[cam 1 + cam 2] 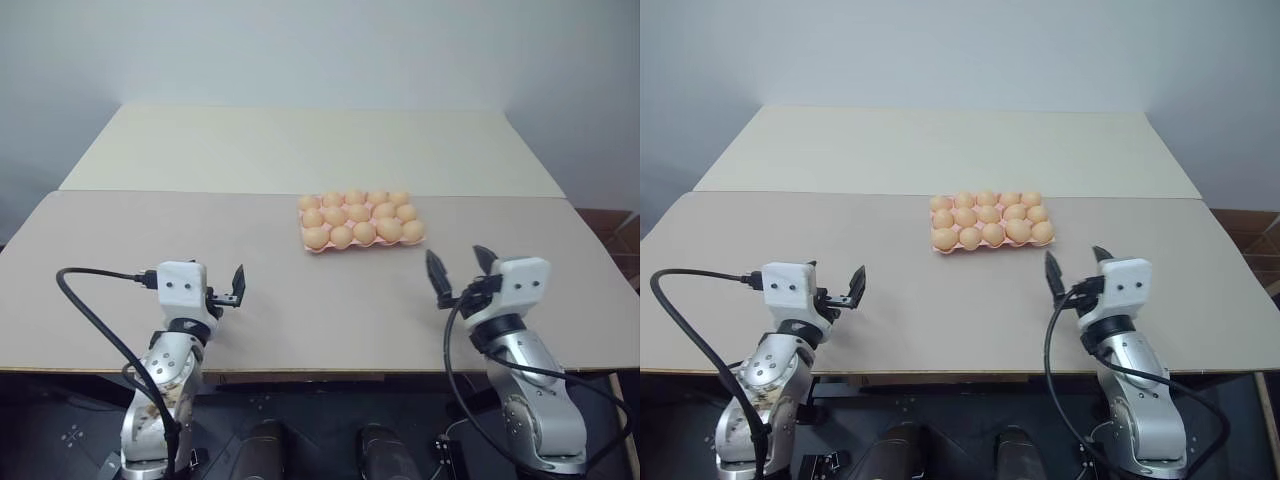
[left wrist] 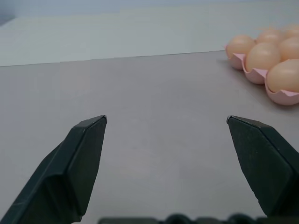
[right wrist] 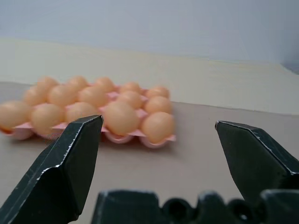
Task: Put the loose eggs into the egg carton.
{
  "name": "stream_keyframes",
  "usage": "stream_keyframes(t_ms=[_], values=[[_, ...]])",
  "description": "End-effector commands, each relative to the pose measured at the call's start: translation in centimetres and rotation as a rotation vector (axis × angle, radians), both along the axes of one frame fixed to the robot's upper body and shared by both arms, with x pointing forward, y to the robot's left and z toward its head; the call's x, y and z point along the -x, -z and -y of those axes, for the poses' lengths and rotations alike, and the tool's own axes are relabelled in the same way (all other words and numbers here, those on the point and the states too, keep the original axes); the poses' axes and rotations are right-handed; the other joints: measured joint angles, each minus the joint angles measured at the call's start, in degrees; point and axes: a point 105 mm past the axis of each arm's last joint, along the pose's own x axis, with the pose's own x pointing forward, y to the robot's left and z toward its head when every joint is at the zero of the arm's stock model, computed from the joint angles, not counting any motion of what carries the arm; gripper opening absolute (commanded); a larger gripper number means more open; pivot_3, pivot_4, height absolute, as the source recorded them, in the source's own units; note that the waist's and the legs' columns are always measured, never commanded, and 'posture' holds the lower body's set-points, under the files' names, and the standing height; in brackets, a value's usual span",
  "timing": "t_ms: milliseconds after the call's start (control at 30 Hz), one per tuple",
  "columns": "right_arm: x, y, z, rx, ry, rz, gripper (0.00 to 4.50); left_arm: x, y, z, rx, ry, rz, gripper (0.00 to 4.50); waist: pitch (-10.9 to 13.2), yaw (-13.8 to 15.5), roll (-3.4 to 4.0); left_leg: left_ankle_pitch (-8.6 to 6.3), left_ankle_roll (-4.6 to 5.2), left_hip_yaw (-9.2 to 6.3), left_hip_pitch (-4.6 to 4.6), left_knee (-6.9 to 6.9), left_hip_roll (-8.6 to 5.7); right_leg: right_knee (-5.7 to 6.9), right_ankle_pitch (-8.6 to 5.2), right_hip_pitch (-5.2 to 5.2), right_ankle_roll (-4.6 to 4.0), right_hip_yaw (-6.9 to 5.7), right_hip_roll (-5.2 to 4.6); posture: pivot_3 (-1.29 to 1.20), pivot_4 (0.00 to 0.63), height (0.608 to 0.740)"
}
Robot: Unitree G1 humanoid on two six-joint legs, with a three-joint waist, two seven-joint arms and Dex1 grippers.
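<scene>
The pink egg carton lies a little right of the table's middle, with several orange-tan eggs seated in its cups. Loose eggs are out of view; every egg I see sits in the carton. My left gripper hovers near the front left of the table, well short and left of the carton, open with nothing between its fingers. My right gripper is open and empty at the front right, just short and right of the carton. The right wrist view looks across the carton at close range.
The near grey-beige tabletop butts against a cream table behind it, with a plain wall beyond. Black cables loop off both wrists near the front edge. A wide bare stretch of table lies between the grippers.
</scene>
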Motion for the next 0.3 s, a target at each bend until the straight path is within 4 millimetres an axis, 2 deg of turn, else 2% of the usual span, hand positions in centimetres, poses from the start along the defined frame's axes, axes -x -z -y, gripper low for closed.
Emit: stream_keyframes(t_ms=[33,300], values=[[0.6,-0.2,1.5,0.032,0.053,0.024,4.5,0.1,-2.0,0.2,-0.018,-0.029,0.098,4.47,-0.01,-0.11,0.01,0.01,0.0,0.0,0.0,0.0,0.01,0.0,0.01,-0.02,-0.02,0.0,0.01,0.0,0.15,0.74],[1.8,-0.5,1.7,0.065,0.041,0.005,4.5,0.4,-1.3,0.6,-0.019,-0.027,0.089,4.47,-0.02,-0.72,0.04,0.01,0.01,0.0,-0.05,-0.16,0.03,-0.02,-0.03,-0.12,0.04,0.05,0.05,0.0,0.15,0.74]])
